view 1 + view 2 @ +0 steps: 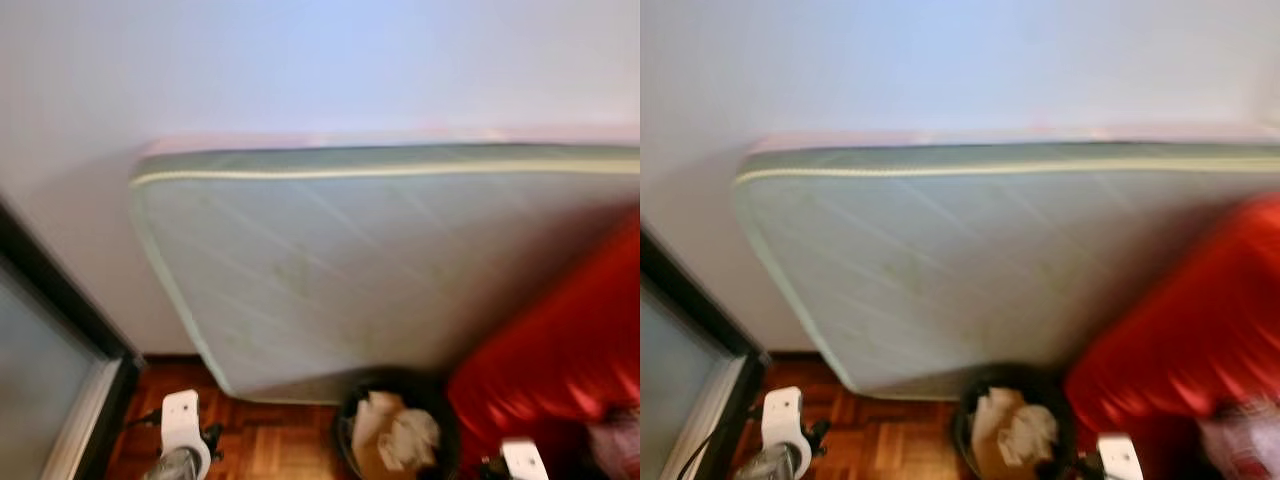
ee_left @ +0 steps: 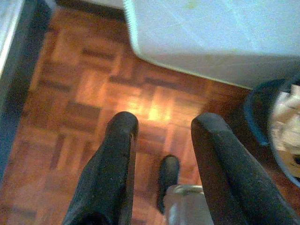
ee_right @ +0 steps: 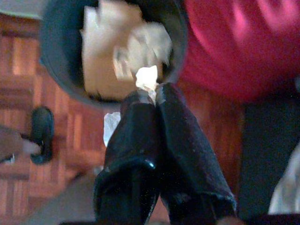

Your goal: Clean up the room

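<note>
Two claws are in your wrist views: the right claw has its black fingers pressed together on a small crumpled white scrap of paper, held just over the rim of the round dark waste bin that already holds crumpled beige and white paper. Your left claw hangs with its fingers spread apart and nothing between them, above the reddish-brown parquet floor. In the head view the bin sits at bottom centre, below a pale green quilted mattress leaning on the white wall, with a glossy red cover at lower right.
</note>
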You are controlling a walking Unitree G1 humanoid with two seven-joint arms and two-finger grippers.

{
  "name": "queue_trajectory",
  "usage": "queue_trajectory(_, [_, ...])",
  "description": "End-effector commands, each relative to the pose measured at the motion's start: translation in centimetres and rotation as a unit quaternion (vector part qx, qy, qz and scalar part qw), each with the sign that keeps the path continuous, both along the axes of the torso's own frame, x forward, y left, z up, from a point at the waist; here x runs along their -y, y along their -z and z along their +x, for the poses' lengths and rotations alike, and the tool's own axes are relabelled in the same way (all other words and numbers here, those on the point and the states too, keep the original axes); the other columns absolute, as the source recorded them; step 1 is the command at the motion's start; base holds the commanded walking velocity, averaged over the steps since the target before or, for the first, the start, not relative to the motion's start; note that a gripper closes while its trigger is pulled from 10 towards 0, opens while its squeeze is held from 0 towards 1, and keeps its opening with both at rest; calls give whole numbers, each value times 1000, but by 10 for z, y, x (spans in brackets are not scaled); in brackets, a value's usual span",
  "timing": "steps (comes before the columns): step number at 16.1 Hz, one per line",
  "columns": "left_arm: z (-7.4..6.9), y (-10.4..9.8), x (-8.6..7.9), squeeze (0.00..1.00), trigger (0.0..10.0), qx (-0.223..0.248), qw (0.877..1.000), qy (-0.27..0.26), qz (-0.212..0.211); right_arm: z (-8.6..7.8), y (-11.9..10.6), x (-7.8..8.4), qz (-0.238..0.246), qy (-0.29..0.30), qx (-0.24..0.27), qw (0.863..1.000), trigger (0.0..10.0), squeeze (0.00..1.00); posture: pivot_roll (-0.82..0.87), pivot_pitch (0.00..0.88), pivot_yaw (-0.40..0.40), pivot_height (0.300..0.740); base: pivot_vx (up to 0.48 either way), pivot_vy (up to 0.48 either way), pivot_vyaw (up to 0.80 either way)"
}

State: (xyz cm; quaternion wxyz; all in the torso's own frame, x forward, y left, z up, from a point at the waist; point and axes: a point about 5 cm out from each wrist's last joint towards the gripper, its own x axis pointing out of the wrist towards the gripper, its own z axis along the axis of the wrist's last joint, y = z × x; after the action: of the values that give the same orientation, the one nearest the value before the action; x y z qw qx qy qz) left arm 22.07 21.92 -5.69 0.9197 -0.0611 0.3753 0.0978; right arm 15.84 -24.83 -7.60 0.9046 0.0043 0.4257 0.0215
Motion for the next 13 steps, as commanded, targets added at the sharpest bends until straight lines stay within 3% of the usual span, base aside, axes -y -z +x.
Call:
queue_trajectory(1, [-6,3,-3,0,10000,-11,1000,-1,3,-5,2,-1,2,2,-7,1000,10000,0,90,12,9,740,311,0,0])
queue_trajectory(4, [-5,2,-3,0,10000,-9,1000,-2,2,-4,2,-2,7,7,-3,1000,10000,0,90,12,11,740,314,0,0])
queue_trajectory(8, [-2,0,-4,0,10000,5,1000,2,-2,0,0,-4,30,19,23,999,10000,0,84,24,15,740,0,0,0])
queue_trajectory(13, [6,-8,0,0,10000,72,997,2,-2,4,-7,-1,69,39,70,994,10000,0,115,90,-1,740,0,0,0])
